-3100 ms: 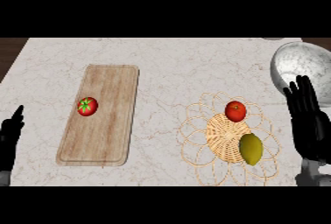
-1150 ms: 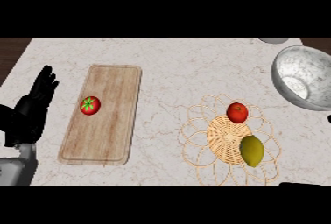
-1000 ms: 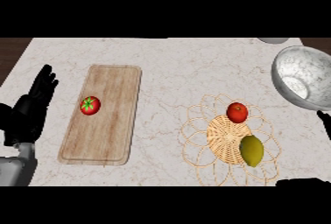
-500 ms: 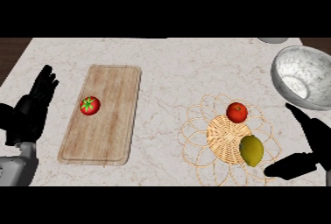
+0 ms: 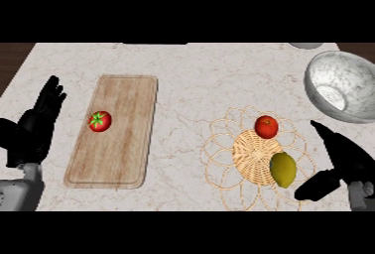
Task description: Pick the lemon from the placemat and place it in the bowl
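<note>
Lemon (image 5: 283,169) on woven placemat (image 5: 253,158), lower right part, just beside right hand (image 5: 344,158). Right hand edge-on, fingers straight, thumb apart, holding nothing. One small red fruit (image 5: 267,126) on placemat too, above lemon. One bowl (image 5: 343,92) up-right of placemat, near surface (image 5: 190,69) edge. One board (image 5: 113,130) left of placemat, one tomato (image 5: 99,121) on it. Left hand (image 5: 38,124) left of board, resting, fingers straight. No writing visible.

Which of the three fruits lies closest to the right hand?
The lemon, yellow-green, on the woven placemat, beside the right hand. The red fruit lies farther up; the tomato is on the cutting board.
</note>
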